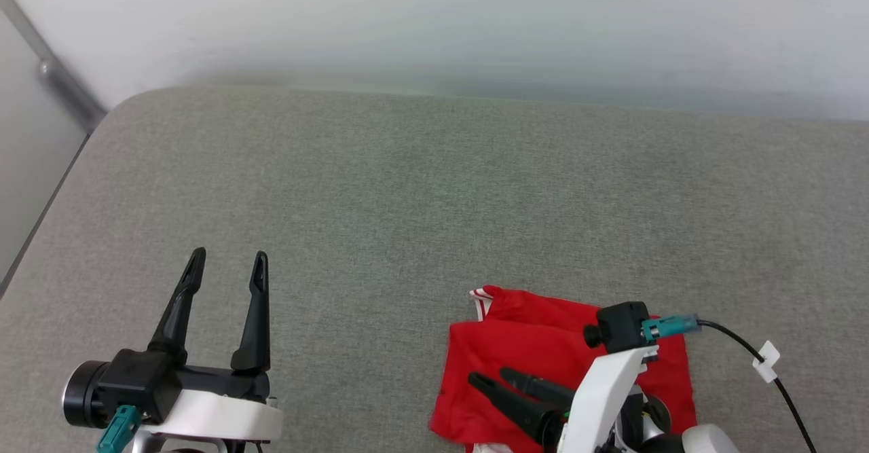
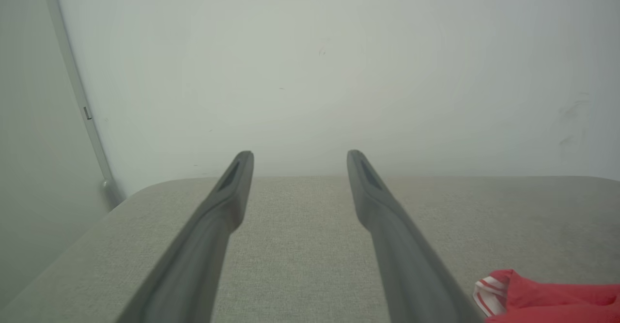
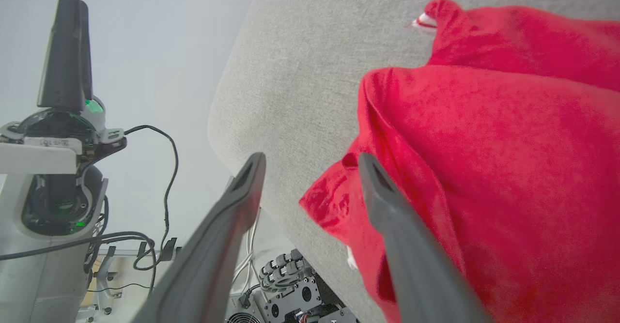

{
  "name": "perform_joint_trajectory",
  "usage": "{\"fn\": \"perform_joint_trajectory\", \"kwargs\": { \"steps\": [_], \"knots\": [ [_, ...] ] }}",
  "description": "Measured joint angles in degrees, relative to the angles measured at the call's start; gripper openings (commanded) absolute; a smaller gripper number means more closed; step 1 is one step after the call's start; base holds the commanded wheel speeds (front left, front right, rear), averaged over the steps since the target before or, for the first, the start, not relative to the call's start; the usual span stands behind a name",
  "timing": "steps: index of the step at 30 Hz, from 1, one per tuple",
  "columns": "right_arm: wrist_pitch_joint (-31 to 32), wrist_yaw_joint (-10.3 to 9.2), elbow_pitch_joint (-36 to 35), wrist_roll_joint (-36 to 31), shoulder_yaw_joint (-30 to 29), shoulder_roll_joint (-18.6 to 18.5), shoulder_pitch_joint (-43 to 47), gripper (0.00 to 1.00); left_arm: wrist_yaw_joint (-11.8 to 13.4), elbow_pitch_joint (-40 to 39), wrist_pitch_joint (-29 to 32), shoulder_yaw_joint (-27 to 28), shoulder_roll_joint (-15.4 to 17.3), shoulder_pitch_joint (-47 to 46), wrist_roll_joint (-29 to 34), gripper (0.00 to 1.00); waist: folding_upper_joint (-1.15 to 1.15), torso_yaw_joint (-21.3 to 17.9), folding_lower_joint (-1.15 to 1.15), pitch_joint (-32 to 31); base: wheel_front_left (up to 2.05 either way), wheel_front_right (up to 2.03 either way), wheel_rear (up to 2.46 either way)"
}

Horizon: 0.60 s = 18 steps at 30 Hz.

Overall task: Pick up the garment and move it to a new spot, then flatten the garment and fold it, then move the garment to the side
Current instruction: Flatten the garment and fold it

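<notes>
The garment lies folded into a compact red bundle near the front right of the grey padded table, with striped trim showing at its far left corner. My right gripper hovers over its left part, fingers pointing left and open, holding nothing. From the right wrist, that gripper stands over the garment's edge by the table's rim. My left gripper is open over bare table at the front left. In the left wrist view its fingers spread wide, with a corner of the garment at lower right.
A pale wall runs behind the table, with a metal post at the far left corner. A black cable with a white tag trails from my right wrist. Below the table's front edge there are cables and equipment.
</notes>
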Motion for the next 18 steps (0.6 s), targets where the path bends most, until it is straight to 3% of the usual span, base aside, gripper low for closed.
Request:
{"fn": "perform_joint_trajectory", "kwargs": {
  "steps": [7,12,15,18],
  "knots": [
    [0.33,0.00,-2.81,-1.03,-3.36,0.03,-2.58,1.00,0.00,-0.05,0.00,-0.16,0.10,0.09,0.08,1.00,0.00,-2.16,0.00,-0.36,0.00,0.00,0.00],
    [-0.23,-0.01,-5.76,-16.64,-8.53,-0.49,-8.29,1.00,0.00,-0.38,-0.01,-0.53,0.11,-0.07,0.26,1.00,0.00,-4.19,0.00,0.01,0.00,0.00,0.00],
    [-3.90,0.00,-7.78,-25.98,-8.87,-5.14,-10.73,1.00,0.00,-0.56,-0.01,-0.81,0.09,-0.40,0.43,1.00,0.00,-5.28,0.00,0.54,0.00,0.00,0.00],
    [-9.60,0.00,-8.01,-30.38,-10.43,-9.60,-10.94,1.00,0.00,-0.67,-0.01,-1.13,-0.01,-0.90,0.49,1.00,0.00,-6.31,0.00,1.06,0.00,0.00,0.00]
  ]
}}
